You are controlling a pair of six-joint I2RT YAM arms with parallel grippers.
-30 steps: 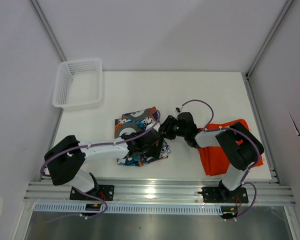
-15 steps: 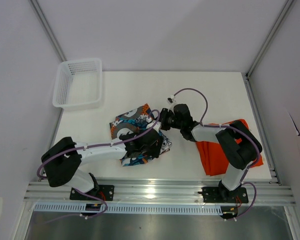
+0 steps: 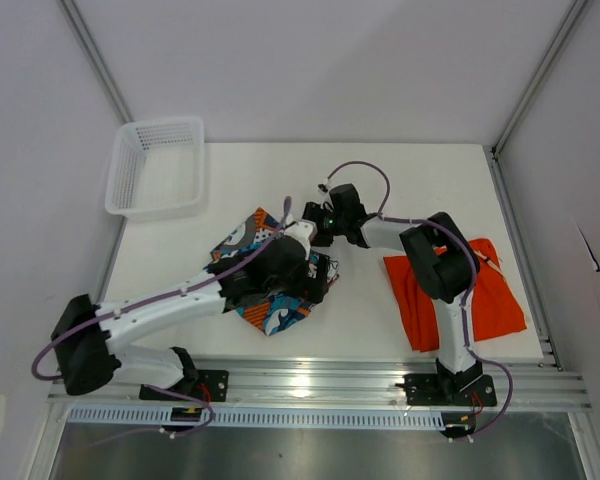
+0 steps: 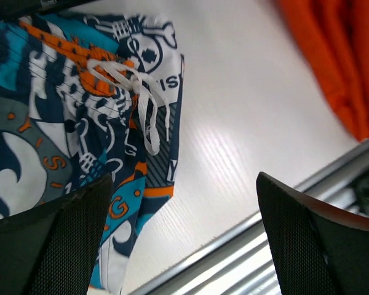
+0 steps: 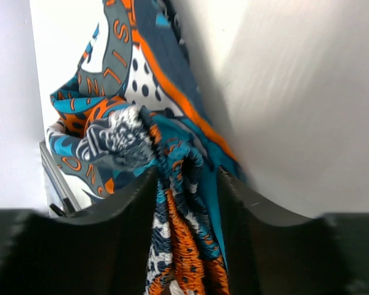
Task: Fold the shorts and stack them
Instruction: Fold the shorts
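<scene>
Shifted toward 10 o'clock and turned since a second ago, the patterned shorts (image 3: pixel 248 238) lie crumpled at about 7 o'clock of the table (image 3: pixel 380 180), with the white basket (image 3: pixel 115 180) well apart at the 10 o'clock corner. Over them the left gripper (image 4: pixel 183 196) hangs with its fingers spread wide and nothing between them, while at the shorts' 1 o'clock edge the right gripper (image 5: pixel 184 184) pinches a bunched fold of the waistband. At 4 o'clock the orange shorts (image 3: pixel 480 300) lie spread on the table, apart from both grippers.
</scene>
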